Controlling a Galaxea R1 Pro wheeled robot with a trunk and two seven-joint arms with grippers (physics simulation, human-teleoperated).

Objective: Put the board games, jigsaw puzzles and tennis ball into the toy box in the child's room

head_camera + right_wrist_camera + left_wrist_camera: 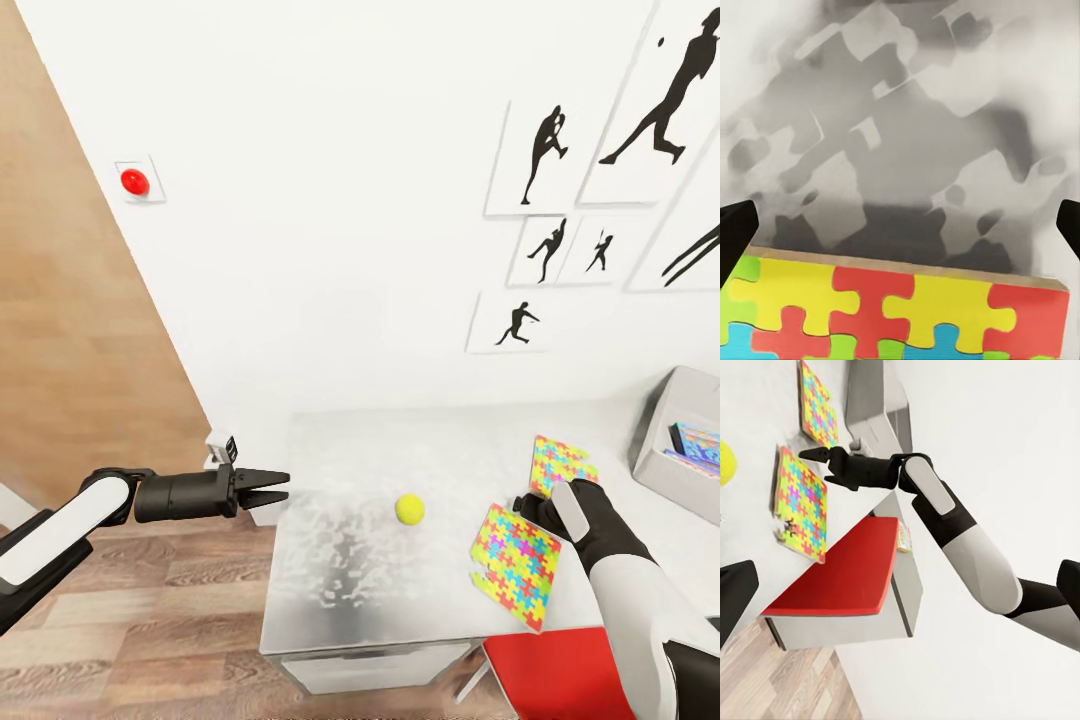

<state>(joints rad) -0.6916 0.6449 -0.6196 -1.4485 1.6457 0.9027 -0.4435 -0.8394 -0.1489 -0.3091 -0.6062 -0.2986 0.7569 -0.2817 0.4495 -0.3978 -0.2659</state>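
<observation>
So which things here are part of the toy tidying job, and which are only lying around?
Part of the job:
- tennis ball
- two jigsaw puzzles, and
- toy box, with a blue board game inside
- table

Only lying around:
- red button on the wall
- silhouette pictures
- red seat

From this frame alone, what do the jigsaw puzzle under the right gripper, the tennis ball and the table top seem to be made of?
Jigsaw puzzle: probably cardboard or thin wood, judging by its tan raw edge under a matte printed face. Tennis ball: yellow-green, seemingly felt, though fuzz is too small to confirm. Table: glossy speckled grey top, stone-like or laminate.
</observation>
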